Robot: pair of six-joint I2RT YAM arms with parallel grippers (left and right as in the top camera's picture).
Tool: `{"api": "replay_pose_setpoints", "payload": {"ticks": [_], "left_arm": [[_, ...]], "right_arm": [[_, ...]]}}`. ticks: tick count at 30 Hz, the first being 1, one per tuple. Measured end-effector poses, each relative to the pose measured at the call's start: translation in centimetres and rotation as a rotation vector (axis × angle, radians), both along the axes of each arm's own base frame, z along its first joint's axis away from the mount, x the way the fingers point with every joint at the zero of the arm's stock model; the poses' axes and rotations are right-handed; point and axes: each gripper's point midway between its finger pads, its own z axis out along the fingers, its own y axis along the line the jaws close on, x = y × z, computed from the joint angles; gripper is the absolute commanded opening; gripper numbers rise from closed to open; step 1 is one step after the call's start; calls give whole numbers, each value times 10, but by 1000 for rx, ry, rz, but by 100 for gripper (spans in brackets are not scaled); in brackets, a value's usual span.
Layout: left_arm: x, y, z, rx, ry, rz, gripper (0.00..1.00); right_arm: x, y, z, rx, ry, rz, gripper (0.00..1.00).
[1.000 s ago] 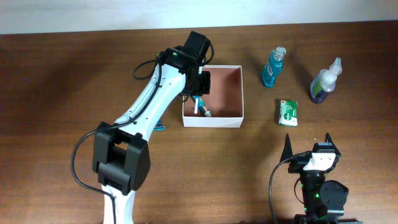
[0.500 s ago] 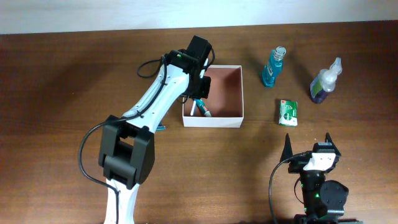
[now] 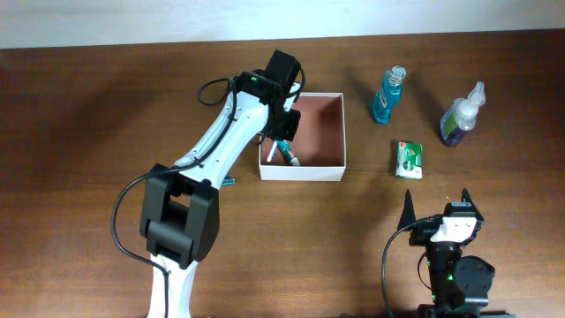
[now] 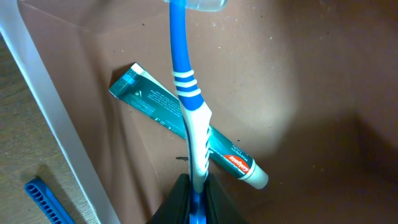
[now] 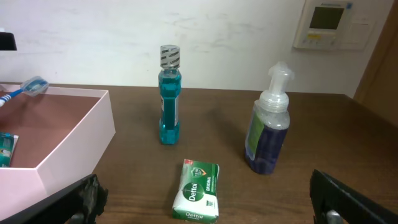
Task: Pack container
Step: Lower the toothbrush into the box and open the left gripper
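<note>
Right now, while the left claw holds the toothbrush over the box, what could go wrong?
1. The left claw grips the toothbrush partway along its handle. In the right wrist view the brush head appears close to the far rim of the container, so on release it may catch on the wall instead of landing flat inside.
2. The toothbrush crosses over the toothpaste. If dropped there, it may rest on the tube and roll.

The container had white walls and a pinkish-brown inside. The toothbrush was blue with white stripes. The toothpaste tube was teal with a red logo and a white cap. The mouthwash bottle held turquoise liquid, and the pump bottle held violet. The soap packet was green and white on the dark brown, wood-grained counter.
</note>
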Motion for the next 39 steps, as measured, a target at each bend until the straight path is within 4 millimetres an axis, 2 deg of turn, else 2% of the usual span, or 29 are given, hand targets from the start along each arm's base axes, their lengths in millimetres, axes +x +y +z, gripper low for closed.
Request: {"api": "replay_pose_setpoints", "payload": {"ticks": [16, 29, 32, 36, 39], "left_arm": [[-1, -4, 0, 3, -12, -107, 10], [-2, -3, -6, 6, -5, -111, 11], [-3, -3, -15, 14, 12, -111, 11], [-5, -2, -34, 31, 48, -115, 20], [-6, -1, -39, 36, 58, -118, 25]], "right_arm": [[0, 0, 0, -1, 0, 0, 98], [0, 0, 0, 0, 0, 0, 98], [0, 0, 0, -1, 0, 0, 98], [0, 0, 0, 0, 0, 0, 98], [0, 0, 0, -1, 0, 0, 98]]}}
